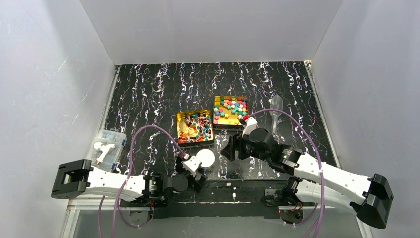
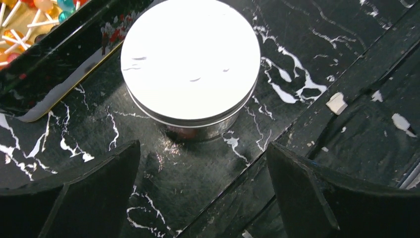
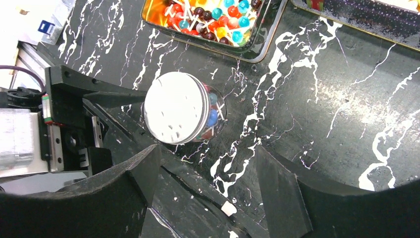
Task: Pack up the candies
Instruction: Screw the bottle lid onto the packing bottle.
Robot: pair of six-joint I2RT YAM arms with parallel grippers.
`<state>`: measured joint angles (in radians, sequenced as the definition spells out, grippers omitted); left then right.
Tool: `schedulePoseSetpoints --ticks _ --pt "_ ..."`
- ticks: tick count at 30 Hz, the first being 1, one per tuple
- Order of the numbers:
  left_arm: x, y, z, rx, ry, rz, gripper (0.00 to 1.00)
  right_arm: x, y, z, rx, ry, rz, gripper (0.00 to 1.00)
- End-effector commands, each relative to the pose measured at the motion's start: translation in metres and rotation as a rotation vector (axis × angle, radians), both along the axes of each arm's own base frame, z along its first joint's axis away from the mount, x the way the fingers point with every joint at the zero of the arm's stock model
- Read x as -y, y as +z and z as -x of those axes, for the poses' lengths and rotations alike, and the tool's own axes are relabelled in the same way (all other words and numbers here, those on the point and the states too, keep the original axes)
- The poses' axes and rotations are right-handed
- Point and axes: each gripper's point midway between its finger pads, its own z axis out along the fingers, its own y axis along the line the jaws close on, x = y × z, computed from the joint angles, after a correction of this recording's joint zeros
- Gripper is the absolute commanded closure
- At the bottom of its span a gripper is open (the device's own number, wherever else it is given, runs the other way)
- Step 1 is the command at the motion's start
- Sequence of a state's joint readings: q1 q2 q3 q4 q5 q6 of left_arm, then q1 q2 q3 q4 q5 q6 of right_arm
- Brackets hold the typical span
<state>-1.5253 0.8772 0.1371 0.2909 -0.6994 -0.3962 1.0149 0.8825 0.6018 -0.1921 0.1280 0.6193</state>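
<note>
Far L: clear plastic box (image 1: 110,145) on table (image 1: 148,99), contents unreadable. L claw (image 2: 203,146) released, spread wide, aimed at jar (image 2: 198,130) at its 7 o'clock, no contact yet. White lid (image 2: 190,59) on. Some candies (image 3: 212,119) seen inside jar; more in gold tin (image 1: 182,127) at jar's 12 o'clock and second gold tin (image 1: 225,120) at 1 o'clock. R claw (image 3: 208,148) released, empty, at jar's 3 o'clock.

Prob. step: brace jar w/ L claw. Grip wall below lid, square, gentle squeeze, no tipping.

Can't tell if lid fully seated. Fill level hidden. Tins cut off in wrist views.
</note>
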Motion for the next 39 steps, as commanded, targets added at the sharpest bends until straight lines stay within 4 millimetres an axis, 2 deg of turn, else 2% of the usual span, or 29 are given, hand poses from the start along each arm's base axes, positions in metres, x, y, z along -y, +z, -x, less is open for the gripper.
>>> schedulePoseSetpoints --ticks 1,12,19,26,28,33,39 --pt "0.012 0.025 -0.010 0.079 0.028 0.156 0.02 -0.001 0.000 0.000 0.024 0.014 -0.013 0.22" --pt "0.017 0.019 -0.010 0.102 -0.011 0.212 0.05 -0.005 -0.002 0.001 0.019 0.025 -0.027 0.25" --pt "0.023 0.003 -0.018 0.096 -0.029 0.170 0.07 -0.006 -0.004 0.004 0.009 0.031 -0.033 0.26" --pt "0.030 -0.011 -0.022 0.081 -0.042 0.159 0.12 -0.004 -0.004 0.006 0.007 0.035 -0.036 0.28" --pt "0.040 -0.009 -0.023 0.083 -0.054 0.168 0.14 -0.004 -0.005 0.006 0.006 0.036 -0.036 0.30" --pt "0.048 -0.010 -0.027 0.091 -0.075 0.166 0.15 0.000 -0.009 0.005 0.004 0.031 -0.003 0.31" --pt "0.062 -0.012 -0.027 0.114 -0.147 0.141 0.12 0.003 -0.012 0.004 0.012 0.032 0.029 0.31"
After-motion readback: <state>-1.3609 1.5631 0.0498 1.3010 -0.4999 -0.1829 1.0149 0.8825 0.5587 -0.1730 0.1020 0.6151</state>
